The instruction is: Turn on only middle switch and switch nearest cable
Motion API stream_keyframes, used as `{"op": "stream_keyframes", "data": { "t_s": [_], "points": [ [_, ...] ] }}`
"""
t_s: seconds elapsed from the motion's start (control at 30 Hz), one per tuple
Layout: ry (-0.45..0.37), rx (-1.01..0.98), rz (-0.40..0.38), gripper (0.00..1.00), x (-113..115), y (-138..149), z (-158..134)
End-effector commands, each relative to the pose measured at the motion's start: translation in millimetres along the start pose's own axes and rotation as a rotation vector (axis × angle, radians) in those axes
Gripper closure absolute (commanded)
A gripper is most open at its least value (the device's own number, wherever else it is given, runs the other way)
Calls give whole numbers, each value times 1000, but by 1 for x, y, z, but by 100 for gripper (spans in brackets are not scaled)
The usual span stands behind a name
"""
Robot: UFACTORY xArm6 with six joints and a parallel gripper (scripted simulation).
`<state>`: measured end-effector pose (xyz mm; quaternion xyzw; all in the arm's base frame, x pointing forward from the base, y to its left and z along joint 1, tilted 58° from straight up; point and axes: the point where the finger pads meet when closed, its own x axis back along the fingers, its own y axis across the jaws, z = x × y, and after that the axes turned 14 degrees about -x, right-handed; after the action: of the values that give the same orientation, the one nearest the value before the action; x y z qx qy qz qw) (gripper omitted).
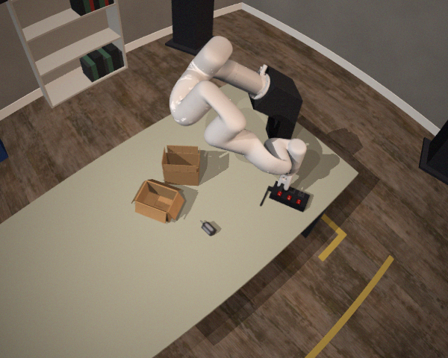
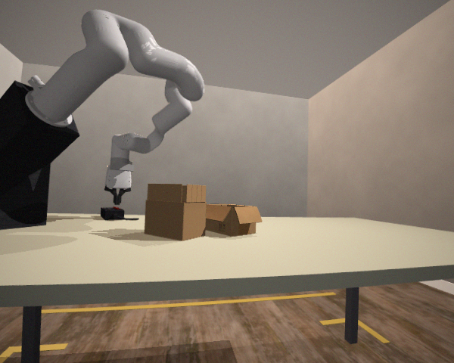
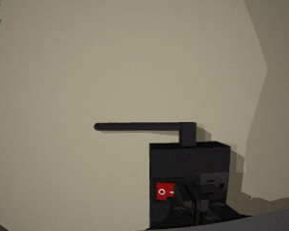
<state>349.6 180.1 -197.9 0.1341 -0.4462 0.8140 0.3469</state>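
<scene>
Wrist view: closed, empty fingers hide most of the power strip (image 3: 183,161).

Evenly, softly lit from above, with crisp-edged shadows on the table (image 1: 101,269) (bowed walls in the top view), slightly soft, no glare.

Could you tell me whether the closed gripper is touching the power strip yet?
Apart. The exterior view shows a sliver of wall between the shut gripper and the red switch on the power strip.
</scene>
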Motion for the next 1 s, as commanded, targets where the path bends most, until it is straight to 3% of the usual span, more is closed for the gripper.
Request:
{"op": "stream_keyframes", "data": {
  "t_s": [0.0,0.97],
  "points": [
    [-2,0,1,100,-4,0,-1],
    [-2,0,1,100,-11,0,-1]
  ]
}}
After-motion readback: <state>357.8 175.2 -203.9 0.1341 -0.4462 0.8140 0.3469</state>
